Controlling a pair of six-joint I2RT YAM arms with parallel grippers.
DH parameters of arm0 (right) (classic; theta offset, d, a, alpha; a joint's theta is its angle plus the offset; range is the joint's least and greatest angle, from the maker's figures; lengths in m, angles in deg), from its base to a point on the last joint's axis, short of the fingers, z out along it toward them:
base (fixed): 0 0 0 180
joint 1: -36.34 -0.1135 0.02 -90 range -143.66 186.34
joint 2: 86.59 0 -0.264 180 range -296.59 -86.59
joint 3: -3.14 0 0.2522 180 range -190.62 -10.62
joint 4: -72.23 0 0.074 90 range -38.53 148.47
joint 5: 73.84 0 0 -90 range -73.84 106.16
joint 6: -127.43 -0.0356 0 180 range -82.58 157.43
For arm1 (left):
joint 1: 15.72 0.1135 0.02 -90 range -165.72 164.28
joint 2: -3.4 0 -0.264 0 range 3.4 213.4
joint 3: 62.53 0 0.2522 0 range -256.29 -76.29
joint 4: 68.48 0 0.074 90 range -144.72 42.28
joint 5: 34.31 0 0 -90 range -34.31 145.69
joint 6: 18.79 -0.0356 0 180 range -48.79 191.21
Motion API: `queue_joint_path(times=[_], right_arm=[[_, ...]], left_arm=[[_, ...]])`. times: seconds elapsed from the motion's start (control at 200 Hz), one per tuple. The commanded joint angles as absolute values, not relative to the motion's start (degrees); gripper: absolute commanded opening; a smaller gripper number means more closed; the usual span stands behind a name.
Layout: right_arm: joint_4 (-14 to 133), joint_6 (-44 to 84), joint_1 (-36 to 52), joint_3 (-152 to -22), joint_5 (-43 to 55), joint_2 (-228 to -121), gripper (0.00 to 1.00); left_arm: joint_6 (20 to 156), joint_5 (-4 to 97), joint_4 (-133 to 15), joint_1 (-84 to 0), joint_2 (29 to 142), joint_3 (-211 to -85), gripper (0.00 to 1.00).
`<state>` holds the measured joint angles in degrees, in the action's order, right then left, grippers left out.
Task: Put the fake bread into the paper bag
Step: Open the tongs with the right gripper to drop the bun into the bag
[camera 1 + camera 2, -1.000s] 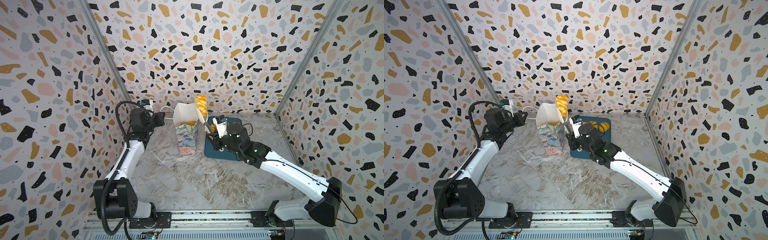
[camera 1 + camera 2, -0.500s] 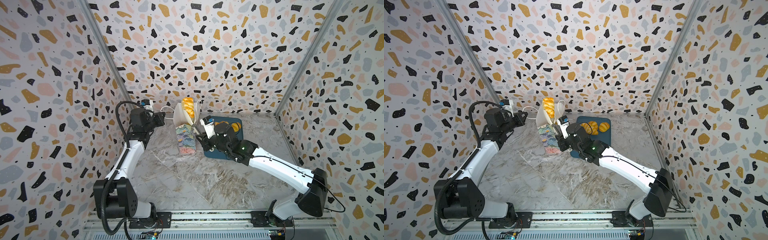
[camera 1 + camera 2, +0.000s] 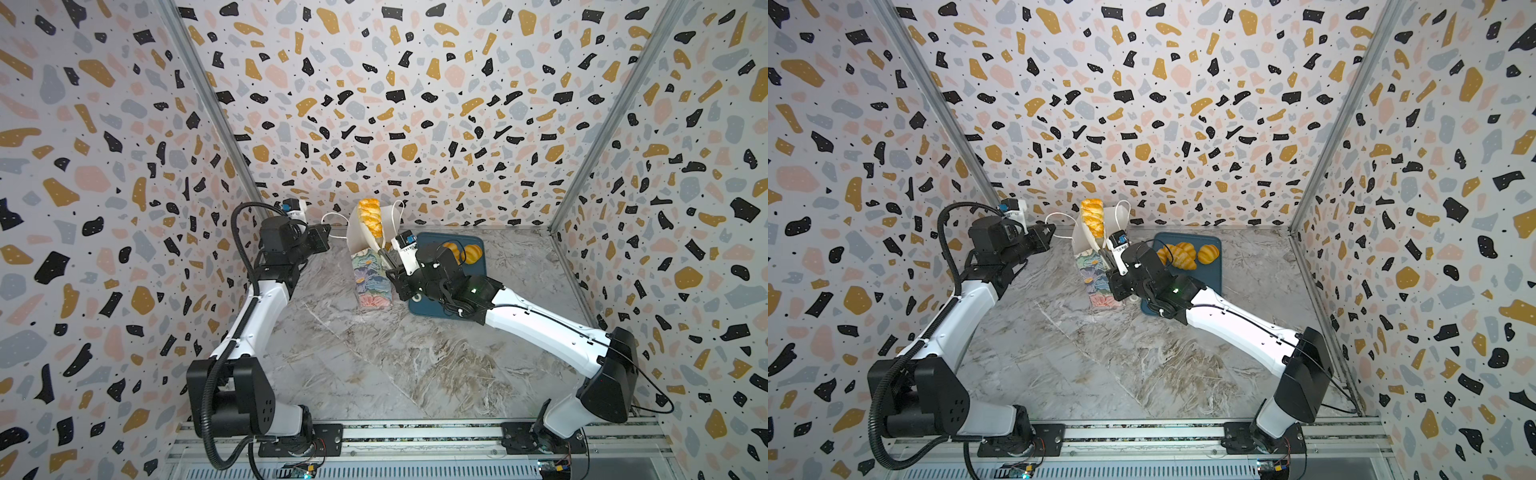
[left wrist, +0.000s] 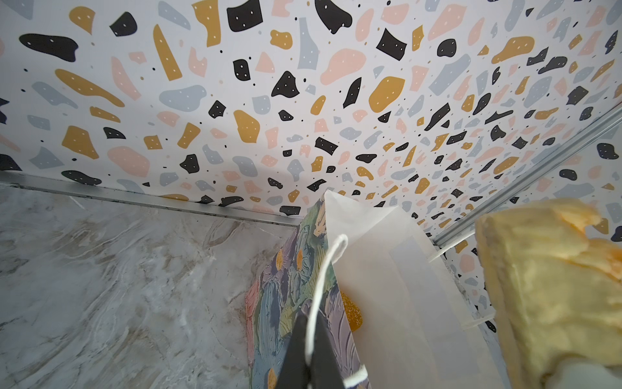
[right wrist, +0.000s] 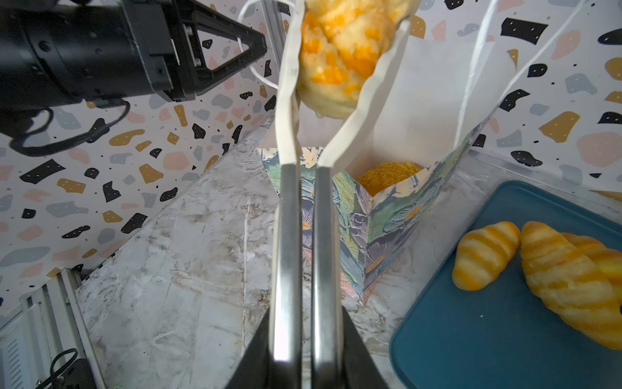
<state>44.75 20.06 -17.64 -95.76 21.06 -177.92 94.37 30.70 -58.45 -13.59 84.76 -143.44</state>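
1. The paper bag [image 3: 371, 276] stands on the marble tabletop [image 3: 374, 374] with its mouth open and its white inside showing.
2. The left gripper [image 4: 308, 336] is at the bag's left side. Its jaws are pressed together, pinching a white cord handle [image 4: 323, 269] and holding it out from the bag's rim.
3. The right gripper [image 5: 304, 326] is just to the right of the bag. Its jaws are clamped on a pair of metal tongs [image 5: 289, 235], and the white tips of the tongs squeeze a golden, orange-striped bread [image 5: 340, 57].
4. In both top views that bread [image 3: 370, 216] hangs at the bag's mouth, against the white far wall, with most of it above the rim.
5. A speckled loaf [image 5: 387, 175] lies low inside the bag.
6. A dark blue tray [image 3: 1210, 276] lies flat, close to the right of the bag.
7. On the tray, striped croissants [image 3: 1179, 255] lie touching each other, with a rounder roll [image 3: 1207, 253] just beside them on the side away from the bag.
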Motion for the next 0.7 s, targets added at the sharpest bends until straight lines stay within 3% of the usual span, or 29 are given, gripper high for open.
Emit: queue_joint_path(times=[0.0,0.451,0.696], right_arm=[[44.0,21.0,-17.8,-100.2,22.4,-177.9,0.28],[39.2,21.0,-17.8,-103.6,28.9,-180.5,0.47],[41.5,21.4,-17.9,-101.4,29.2,-177.6,0.49]], left_arm=[[94.1,30.1,-59.6,-13.9,85.0,-143.3,0.0],[94.0,30.1,-59.4,-13.9,84.7,-143.4,0.0],[93.9,30.3,-59.4,-13.9,84.6,-143.3,0.0]])
